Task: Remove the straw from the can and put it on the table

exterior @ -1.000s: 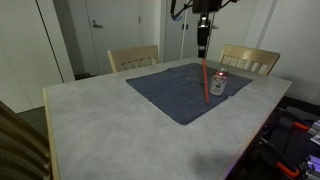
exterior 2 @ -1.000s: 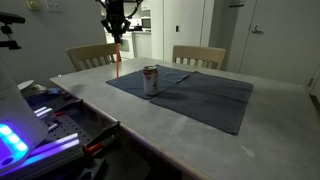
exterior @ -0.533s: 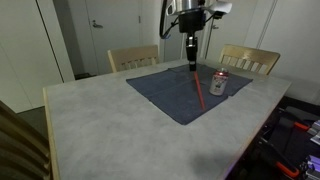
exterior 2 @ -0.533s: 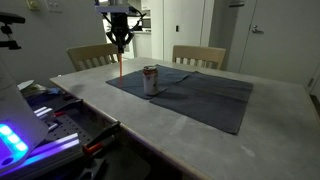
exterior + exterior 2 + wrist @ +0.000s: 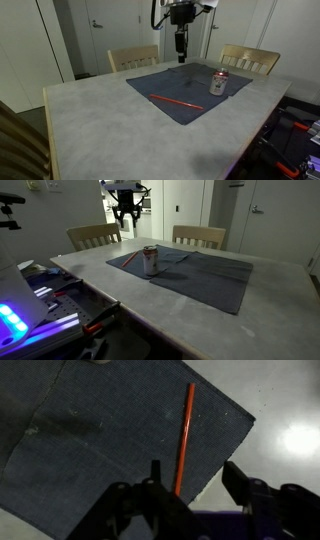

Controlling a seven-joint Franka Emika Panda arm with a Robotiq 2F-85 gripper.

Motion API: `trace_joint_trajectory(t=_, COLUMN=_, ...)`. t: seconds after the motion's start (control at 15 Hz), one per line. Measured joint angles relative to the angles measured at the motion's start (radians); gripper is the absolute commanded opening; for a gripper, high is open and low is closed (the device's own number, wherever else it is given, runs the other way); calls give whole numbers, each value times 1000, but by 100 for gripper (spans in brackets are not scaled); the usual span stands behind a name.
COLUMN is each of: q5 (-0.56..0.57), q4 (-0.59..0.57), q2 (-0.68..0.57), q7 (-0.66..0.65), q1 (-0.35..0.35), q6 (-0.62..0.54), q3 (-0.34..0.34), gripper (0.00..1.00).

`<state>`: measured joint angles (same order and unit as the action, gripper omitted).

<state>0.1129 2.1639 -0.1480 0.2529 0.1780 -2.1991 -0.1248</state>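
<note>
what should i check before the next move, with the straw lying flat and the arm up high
1. Straw out of the can: ok.
2. Can upright: ok.
3. Gripper jaws open, holding nothing: ok.
4. Gripper raised well above the straw: ok.
5. Straw resting on the bare table: not ok, it lies on the blue cloth.
6. Straw's end reaching past the cloth's edge: not ok, it stops just inside the edge.

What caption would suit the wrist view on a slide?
Open gripper hovers above the straw, which lies flat on the mat near its edge.
</note>
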Motion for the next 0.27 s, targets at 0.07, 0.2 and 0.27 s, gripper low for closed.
trace_joint_trajectory(t=0.07, q5=0, q4=-5, q2=13, q7=0, q1=-2, q6=0, q3=0, gripper=99)
trace_joint_trajectory(t=0.2, q5=0, q4=-9, q2=46, q7=0, q1=-8, q6=0, q3=1, gripper=100)
trace_joint_trajectory(t=0.27, q5=0, q4=-10, q2=64, q7=0, q1=-11, q6=1, q3=2, gripper=100)
